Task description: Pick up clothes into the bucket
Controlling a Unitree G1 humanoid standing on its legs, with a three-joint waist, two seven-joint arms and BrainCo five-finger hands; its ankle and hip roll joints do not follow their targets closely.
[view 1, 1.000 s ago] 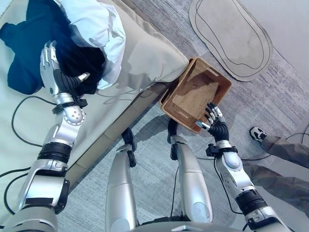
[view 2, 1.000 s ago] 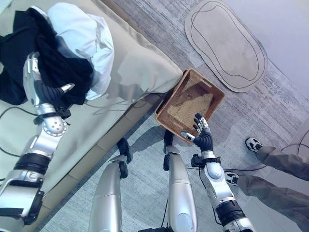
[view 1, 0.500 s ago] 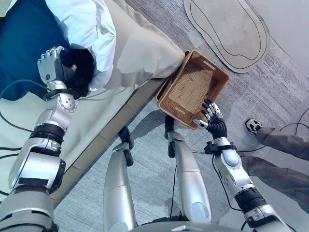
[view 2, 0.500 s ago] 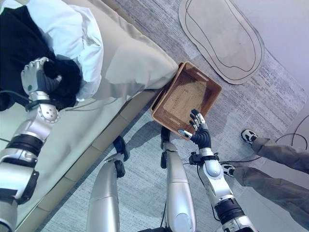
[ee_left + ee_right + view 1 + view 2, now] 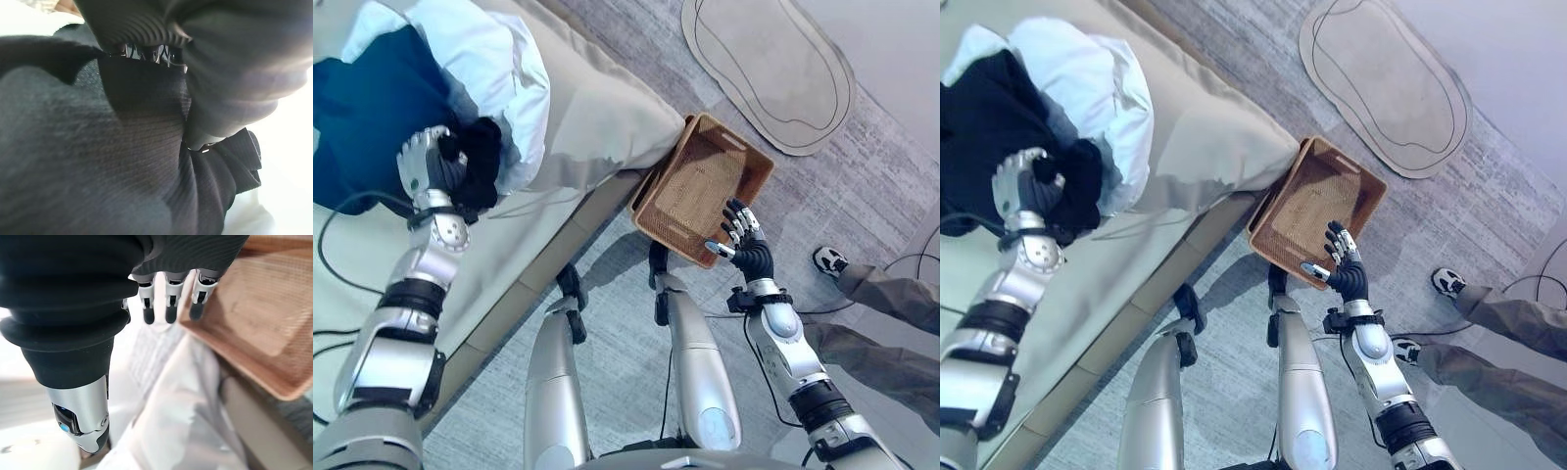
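A dark garment (image 5: pixel 367 113) lies bunched on the beige bed (image 5: pixel 597 108), partly over a white and pale blue garment (image 5: pixel 504 64). My left hand (image 5: pixel 429 164) is on the near edge of the pile, its fingers curled into a fold of the dark garment (image 5: pixel 98 171). The brown woven basket (image 5: pixel 705 176) stands on the floor beside the bed's corner, with nothing in it. My right hand (image 5: pixel 744 245) hovers open at the basket's near rim, its fingers (image 5: pixel 168 308) straight and holding nothing.
A beige oval rug (image 5: pixel 769 64) lies on the floor beyond the basket. A person's trouser legs (image 5: pixel 891 294) and a shoe (image 5: pixel 830 260) are at the right, close to my right arm. The bed's edge runs diagonally between my two arms.
A second ago my left hand lay open on the dark garment; it has since curled shut on a fold. The view shifted a little. My right hand has stayed by the basket.
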